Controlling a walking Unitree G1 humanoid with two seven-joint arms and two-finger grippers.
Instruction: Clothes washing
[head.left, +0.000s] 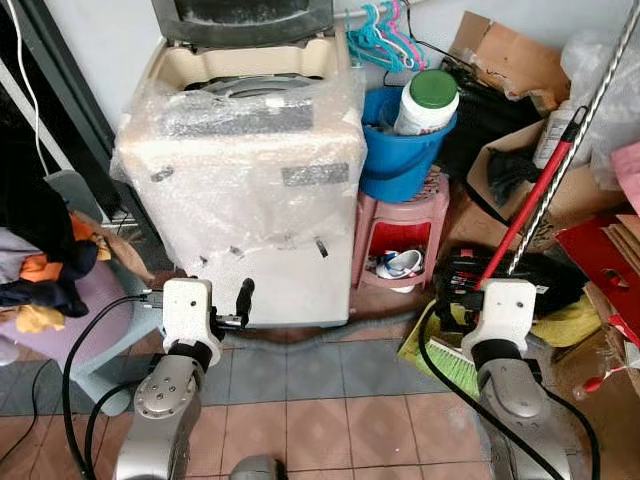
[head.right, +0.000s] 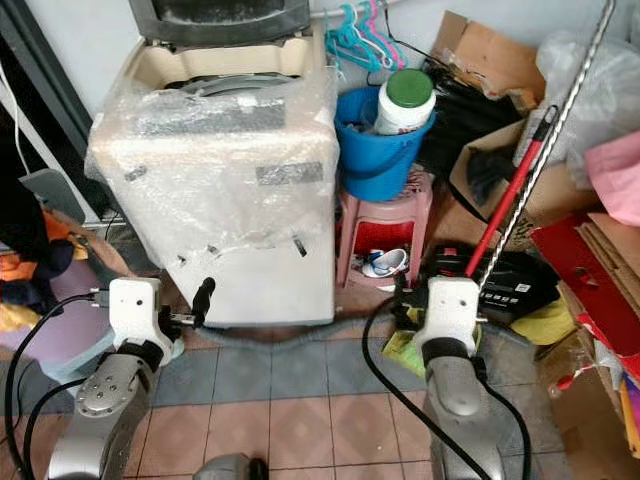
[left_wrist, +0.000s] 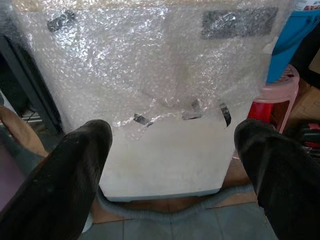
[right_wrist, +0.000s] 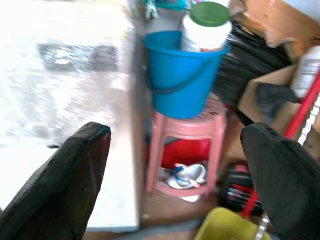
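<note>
Nearest to the head cam are both silver arms, low in view over a pink and grey tiled floor. Left gripper is held up w/ its two black fingers spread wide apart, nothing between them; its wrist cam looks straight at the front of a cream top-loading washing machine wrapped in clear bubble wrap. Right gripper likewise has fingers spread, empty, pointing toward a pink plastic stool beside the machine.

Washer stands dead ahead, its dark lid tipped up at the back so the tub opening shows. Bubble wrap covers the top and upper front; the lower front panel is bare. A grey corrugated drain hose lies on the floor along the base.

Clothes: a heap of dark, orange and yellow garments sits on a pale chair to the robot's left, well apart from both grippers.

On the stool sits a blue plastic bucket holding a white tub w/ green lid. Under the stool seat is some white and blue stuff, too small to tell. Right of that: a red-handled dustpan, a broom, cardboard boxes, a black box. Teal and pink hangers hang behind the bucket.
</note>
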